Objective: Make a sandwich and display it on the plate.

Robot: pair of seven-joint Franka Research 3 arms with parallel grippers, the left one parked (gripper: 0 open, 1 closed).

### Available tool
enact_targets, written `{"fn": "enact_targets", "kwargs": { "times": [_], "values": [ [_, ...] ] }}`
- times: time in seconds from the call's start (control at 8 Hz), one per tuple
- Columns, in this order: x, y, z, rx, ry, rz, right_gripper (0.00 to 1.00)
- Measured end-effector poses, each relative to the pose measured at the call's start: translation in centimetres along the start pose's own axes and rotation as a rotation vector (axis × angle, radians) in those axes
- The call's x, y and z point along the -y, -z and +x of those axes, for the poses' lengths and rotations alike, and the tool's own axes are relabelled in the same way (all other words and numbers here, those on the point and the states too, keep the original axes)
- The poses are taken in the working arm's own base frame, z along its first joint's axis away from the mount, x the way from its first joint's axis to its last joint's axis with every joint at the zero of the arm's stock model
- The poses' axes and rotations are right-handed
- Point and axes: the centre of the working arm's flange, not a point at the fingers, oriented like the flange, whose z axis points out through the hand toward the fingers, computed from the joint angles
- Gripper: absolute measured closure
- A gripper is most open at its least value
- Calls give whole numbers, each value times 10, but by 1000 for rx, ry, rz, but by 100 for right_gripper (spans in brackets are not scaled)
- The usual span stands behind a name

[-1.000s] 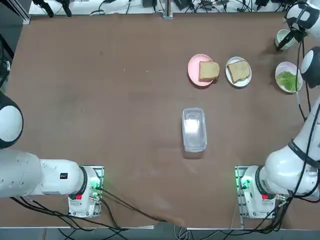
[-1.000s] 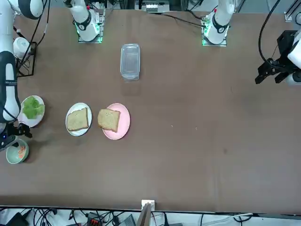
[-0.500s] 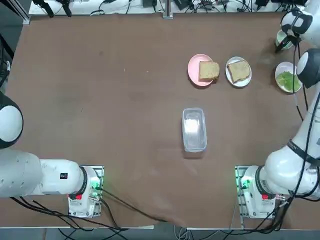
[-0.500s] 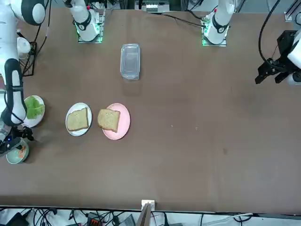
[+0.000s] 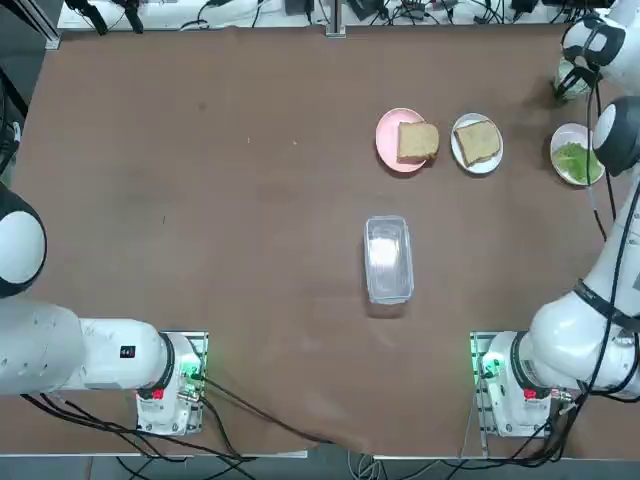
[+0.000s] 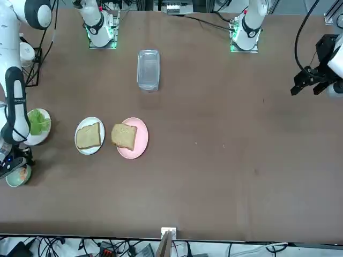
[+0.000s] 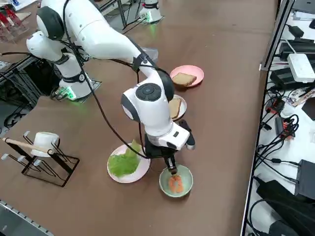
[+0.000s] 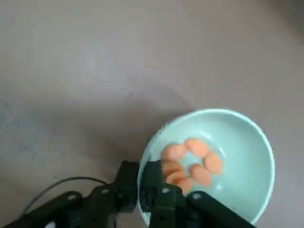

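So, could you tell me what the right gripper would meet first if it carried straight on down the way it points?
The right gripper, shut, points down into the pale green bowl; it would likely meet the bowl's side first, though depth is unclear.

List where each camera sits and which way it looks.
Top: overhead, looking down; arm bases at bottom, white plate at right.
Front: across the table, facing the robot; bases at top, same plate at left.
Right side: raised at the robot's right, looking diagonally down; right arm over the green bowl.
Right wrist: on the right arm, looking past its shut right gripper into that bowl.
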Motion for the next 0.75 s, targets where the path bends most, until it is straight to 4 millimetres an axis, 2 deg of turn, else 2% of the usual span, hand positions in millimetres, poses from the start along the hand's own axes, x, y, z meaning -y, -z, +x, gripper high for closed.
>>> {"fn": "enact_targets", "kwargs": {
  "times": [0.25,0.38,0.62,0.75],
  "values": [
    [-2,7,2,9,9,6,95],
    [-4,18,6,14,13,25,95],
    [-6,59,23,16,18,70,95],
    [-1,83,34,18,0,99,95]
  ]
}}
